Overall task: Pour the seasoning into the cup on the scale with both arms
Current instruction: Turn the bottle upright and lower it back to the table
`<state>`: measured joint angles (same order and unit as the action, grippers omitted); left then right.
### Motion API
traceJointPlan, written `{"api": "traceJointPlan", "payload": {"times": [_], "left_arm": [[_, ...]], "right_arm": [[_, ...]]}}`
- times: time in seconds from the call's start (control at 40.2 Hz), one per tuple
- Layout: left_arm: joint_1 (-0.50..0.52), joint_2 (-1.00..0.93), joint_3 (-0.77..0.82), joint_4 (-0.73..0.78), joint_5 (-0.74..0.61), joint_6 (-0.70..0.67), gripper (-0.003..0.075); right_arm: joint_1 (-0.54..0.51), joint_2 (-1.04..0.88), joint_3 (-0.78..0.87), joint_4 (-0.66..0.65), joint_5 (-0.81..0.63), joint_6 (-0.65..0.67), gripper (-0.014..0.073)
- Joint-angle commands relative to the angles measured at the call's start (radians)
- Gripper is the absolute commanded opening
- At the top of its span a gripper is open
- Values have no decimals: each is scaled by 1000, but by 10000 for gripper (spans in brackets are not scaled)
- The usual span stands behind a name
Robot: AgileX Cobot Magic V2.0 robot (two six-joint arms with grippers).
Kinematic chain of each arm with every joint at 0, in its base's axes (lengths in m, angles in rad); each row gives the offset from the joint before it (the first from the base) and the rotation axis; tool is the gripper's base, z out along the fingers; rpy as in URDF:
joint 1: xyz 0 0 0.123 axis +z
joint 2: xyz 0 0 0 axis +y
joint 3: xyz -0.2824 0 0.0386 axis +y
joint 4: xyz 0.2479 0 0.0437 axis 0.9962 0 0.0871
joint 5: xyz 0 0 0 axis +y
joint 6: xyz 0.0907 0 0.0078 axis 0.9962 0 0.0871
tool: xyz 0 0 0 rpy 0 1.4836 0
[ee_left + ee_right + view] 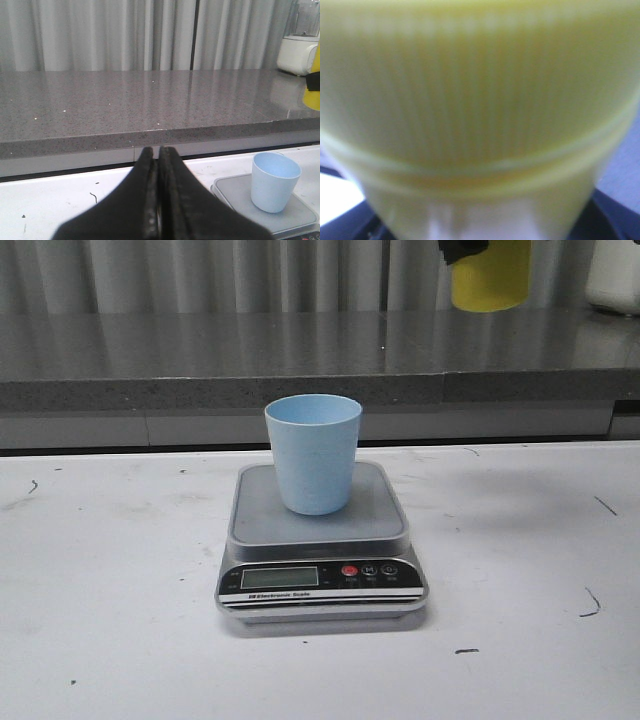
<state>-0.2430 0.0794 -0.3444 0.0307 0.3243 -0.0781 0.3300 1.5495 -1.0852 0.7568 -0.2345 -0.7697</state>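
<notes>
One cup [313,452] stands upright on the grey platform of the scale [320,550], which sits mid-worktop [110,590] in your front view. Look to one o'clock from the cup, at the upper edge: the yellow cup [490,278] hangs well above the surface with a black part of the right gripper [462,250] against it. Its ribbed body fills the right wrist view, so you cannot tell how those fingers stand. Your left gripper [159,200] is pressed together, holding nothing, high up and well to the left of the scale.

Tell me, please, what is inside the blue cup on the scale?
The cup on the scale shows only bare pale blue inner wall near the rim; nothing visible inside. Its bottom is hidden by the front wall in both views.
</notes>
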Motion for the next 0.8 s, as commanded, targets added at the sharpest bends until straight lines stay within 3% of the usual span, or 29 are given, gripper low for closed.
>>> {"api": "traceJointPlan", "payload": {"times": [0.0, 0.348, 0.597, 0.771], "left_arm": [[1, 11, -25, -9, -80, -8, -20], [1, 11, -25, -9, -80, -8, -20], [1, 11, -25, -9, -80, -8, -20], [1, 11, -25, -9, -80, -8, -20]], "right_arm": [[0, -95, -12, 17, -7, 41, 118], [0, -248, 249, 29, -66, 194, 118], [23, -255, 332, -38, -63, 198, 118], [26, -229, 357, -52, -139, 200, 118]]}}
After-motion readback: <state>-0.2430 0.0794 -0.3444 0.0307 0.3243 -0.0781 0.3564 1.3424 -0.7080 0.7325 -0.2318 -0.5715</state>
